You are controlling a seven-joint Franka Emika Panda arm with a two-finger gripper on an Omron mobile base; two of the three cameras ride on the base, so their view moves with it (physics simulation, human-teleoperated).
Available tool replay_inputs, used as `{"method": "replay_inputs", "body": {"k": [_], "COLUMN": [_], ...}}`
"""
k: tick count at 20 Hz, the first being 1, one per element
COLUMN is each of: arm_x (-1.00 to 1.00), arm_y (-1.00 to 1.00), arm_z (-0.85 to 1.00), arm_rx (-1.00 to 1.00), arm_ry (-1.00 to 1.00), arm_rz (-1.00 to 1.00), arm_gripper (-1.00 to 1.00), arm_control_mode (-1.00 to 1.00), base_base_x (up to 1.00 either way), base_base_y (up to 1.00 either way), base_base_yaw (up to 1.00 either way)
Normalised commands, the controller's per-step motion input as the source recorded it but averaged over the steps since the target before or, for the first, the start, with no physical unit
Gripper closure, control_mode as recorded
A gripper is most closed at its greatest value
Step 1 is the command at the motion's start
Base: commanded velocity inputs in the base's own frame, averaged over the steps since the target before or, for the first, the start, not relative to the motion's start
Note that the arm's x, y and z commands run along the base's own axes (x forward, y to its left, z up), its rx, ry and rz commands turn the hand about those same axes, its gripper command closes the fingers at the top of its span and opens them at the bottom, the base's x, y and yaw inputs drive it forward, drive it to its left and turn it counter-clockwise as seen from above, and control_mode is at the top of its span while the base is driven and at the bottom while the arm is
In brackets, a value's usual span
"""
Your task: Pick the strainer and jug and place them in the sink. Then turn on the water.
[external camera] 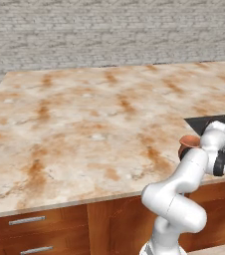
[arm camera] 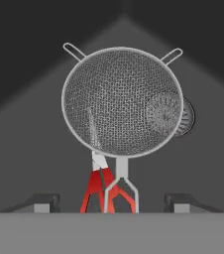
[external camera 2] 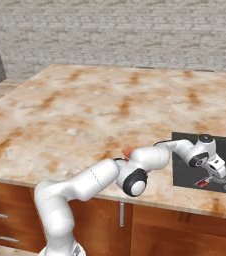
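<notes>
Strainer [arm camera: 120, 101] sat loose in the sink [arm camera: 29, 149], and the claw [arm camera: 111, 203] stood released above it, fingertips [arm camera: 45, 202] spread clear of the silver handle; the jug [external camera: 189, 143] waited on the counter [external camera: 84, 124] beside the basin.

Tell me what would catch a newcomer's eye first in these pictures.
Probably the strainer, a round silver mesh bowl with a silver handle, lying in the dark sink right below the open gripper, its handle between the spread tips. Next, the white arm stretching across the marbled counter to the sink at its right end. The orange jug peeks out behind the arm on the counter.
</notes>
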Motion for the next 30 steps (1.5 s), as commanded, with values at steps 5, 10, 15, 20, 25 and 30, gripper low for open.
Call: {"method": "replay_inputs", "body": {"k": [5, 10, 15, 20, 25, 30], "arm_x": [0.0, 0.0, -0.17, -0.53, -0.53, -0.74], "arm_y": [-0.05, 0.0, 0.02, 0.44, 0.88, 0.99], "arm_z": [0.0, 0.32, 0.96, 0.93, 0.65, 0.25], "arm_rx": [0.0, -0.02, 0.0, 0.0, 0.0, 0.01], "arm_ry": [0.0, 0.0, 0.05, 0.02, 0.03, 0.05], "arm_rz": [0.0, 0.0, 0.0, 0.0, 0.0, 0.0], "arm_gripper": [-1.0, -1.0, -1.0, -1.0, -1.0, -1.0], "arm_control_mode": [-1.0, -1.0, -1.0, -1.0, -1.0, -1.0], "base_base_x": [0.0, 0.0, 0.0, 0.0, 0.0, 0.0], "base_base_y": [0.0, 0.0, 0.0, 0.0, 0.0, 0.0], "base_base_yaw": [0.0, 0.0, 0.0, 0.0, 0.0, 0.0]}}
